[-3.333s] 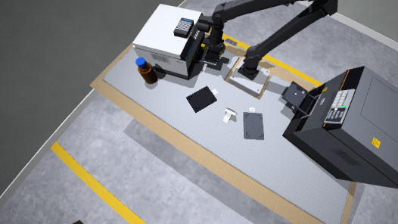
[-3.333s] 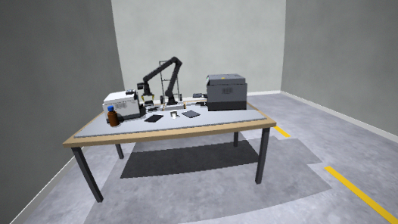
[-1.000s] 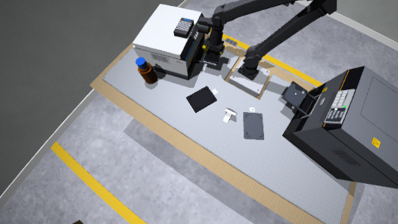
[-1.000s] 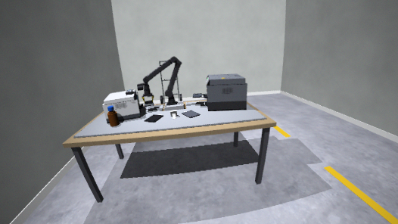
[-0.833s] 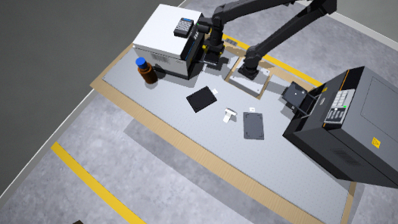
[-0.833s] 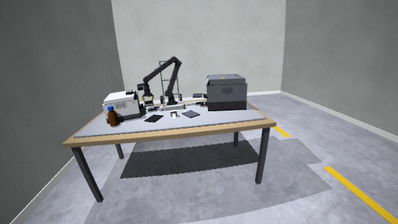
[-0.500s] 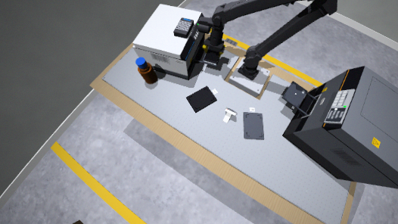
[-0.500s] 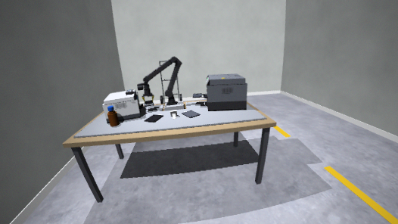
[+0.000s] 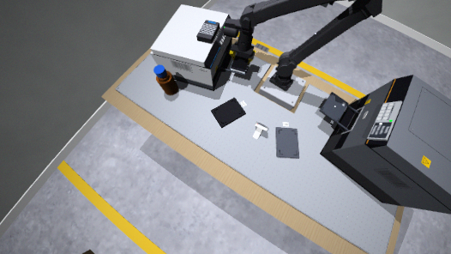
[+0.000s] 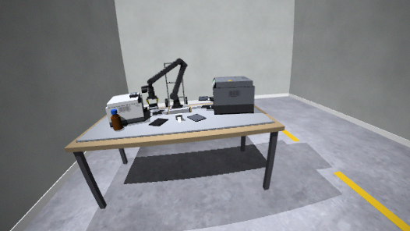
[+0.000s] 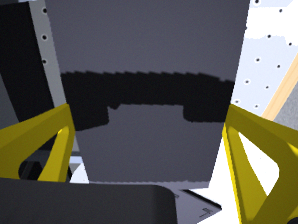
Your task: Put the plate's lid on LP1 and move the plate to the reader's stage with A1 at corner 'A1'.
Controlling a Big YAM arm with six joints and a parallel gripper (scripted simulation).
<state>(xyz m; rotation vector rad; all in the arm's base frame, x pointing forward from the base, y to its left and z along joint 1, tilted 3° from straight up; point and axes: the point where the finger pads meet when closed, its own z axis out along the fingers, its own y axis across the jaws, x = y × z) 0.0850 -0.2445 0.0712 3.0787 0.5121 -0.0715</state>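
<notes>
The plate with its dark lid [image 11: 149, 90] [image 9: 241, 69] sits on the dispenser's stage, right beside the white dispenser [image 9: 190, 40]. My gripper [image 9: 240, 62] is lowered over it. In the wrist view my yellow fingers stand on either side of the lid and touch its long edges, so the gripper is shut on the lid. The lid still lies flat on the stage. The reader's stage [image 9: 336, 107] sticks out empty from the black reader [image 9: 399, 137] at the right. I cannot see the labels on the plate.
A brown capped bottle [image 9: 165, 80] stands on the bench in front of the dispenser. A black bench position [image 9: 228, 112] and a grey one [image 9: 286, 142] lie mid-table; I cannot read their name tags. A small white piece [image 9: 259, 130] lies between them. The arm's base [image 9: 283, 83] is behind.
</notes>
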